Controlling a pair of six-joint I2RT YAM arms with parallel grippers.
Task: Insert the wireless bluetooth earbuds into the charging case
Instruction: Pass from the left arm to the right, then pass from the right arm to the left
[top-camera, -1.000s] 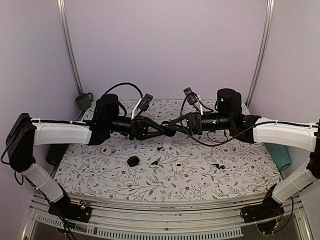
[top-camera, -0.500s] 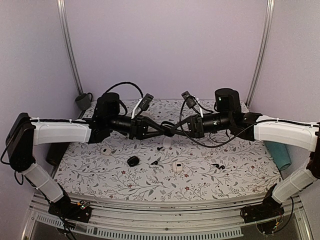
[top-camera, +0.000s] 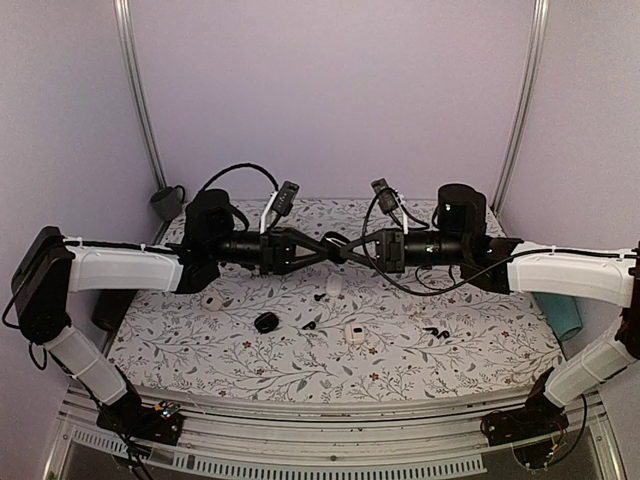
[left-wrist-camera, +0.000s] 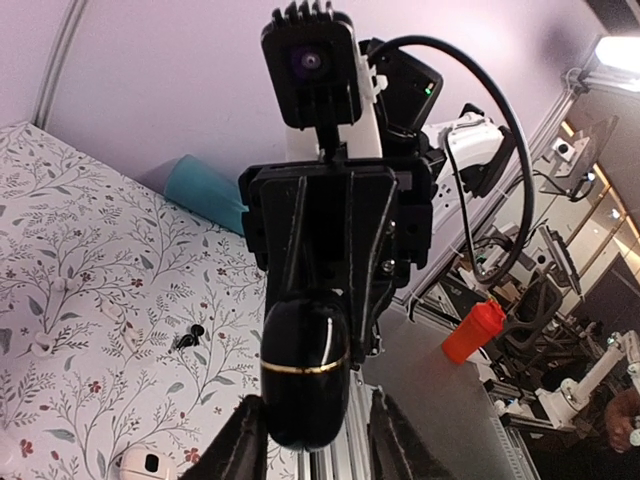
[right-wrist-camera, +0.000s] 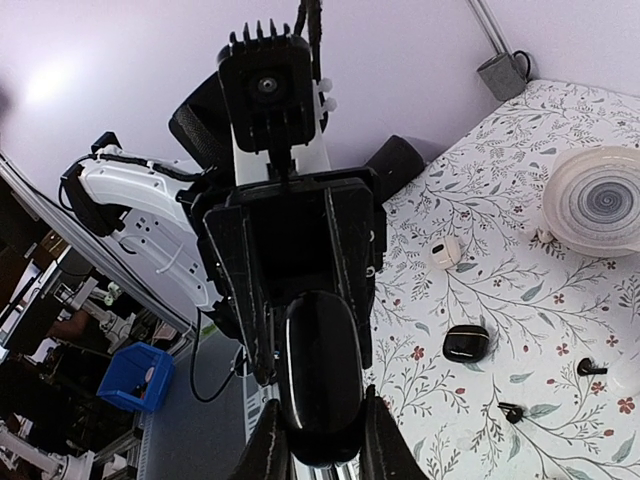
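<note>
Jaws of the left gripper stand slightly spread around a black oval case with a thin gold seam. One finger lies against its side, and the other shows a sliver of gap. The left arm reaches in from the left edge of the table. Its forearm is level and well above the floral cloth, and its wrist points toward the middle.

The black oval case hangs in the air over the table's centre, between the two grippers, which meet nose to nose. The right gripper has its jaws drawn in tight on the case, both fingers flush against its sides. The right arm mirrors the left, level, coming in from the right edge.

The wireless bluetooth earbuds lie loose on the table below. One is under the meeting point, a second earbud lies nearer the front edge, and an earbud pair lies toward the right edge. A small black case sits left of centre, and a white case lies just right of it.
</note>
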